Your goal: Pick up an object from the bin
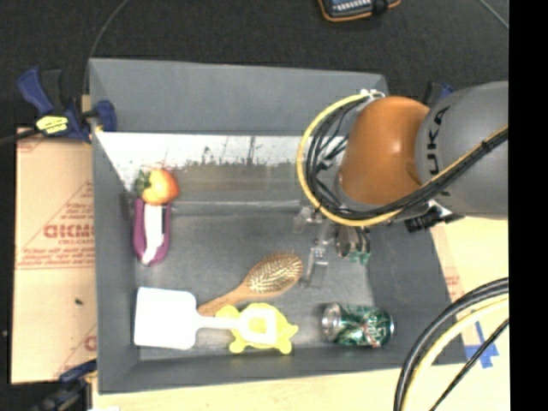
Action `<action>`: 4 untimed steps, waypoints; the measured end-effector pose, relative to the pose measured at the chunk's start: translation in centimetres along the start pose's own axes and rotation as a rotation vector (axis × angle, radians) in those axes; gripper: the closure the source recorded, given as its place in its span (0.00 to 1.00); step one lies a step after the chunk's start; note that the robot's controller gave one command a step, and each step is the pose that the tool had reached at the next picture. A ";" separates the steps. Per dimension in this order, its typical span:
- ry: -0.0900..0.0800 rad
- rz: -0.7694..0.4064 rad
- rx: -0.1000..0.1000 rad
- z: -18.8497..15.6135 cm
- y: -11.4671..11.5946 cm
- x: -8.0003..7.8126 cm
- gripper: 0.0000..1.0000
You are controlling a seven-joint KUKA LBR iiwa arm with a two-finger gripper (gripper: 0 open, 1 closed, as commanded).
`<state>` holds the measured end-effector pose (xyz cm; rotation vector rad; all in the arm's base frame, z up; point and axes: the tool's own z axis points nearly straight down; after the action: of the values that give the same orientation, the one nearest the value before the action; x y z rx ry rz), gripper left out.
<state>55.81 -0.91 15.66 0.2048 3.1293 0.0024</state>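
Wooden hairbrush at lower centre lies just beside the gripper, whose opening we cannot tell; we judge 0 objects lifted, grasp and lift remaining.

Wooden hairbrush, flat, bristles up, front-centre of the floor, handle toward lower left.

Bin floor seemingly bare centrally; hairbrush, can crowd front.
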 end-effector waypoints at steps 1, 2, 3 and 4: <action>-0.006 -0.093 0.003 2.1 0.2 0.9 0.00; -0.005 0.114 0.000 5.5 1.1 -0.6 0.00; -0.014 -0.408 0.003 7.6 1.1 -1.6 1.00; -0.014 -0.407 0.003 7.6 1.1 -1.6 1.00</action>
<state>57.61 -0.07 8.07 -0.4296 3.0929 -0.0053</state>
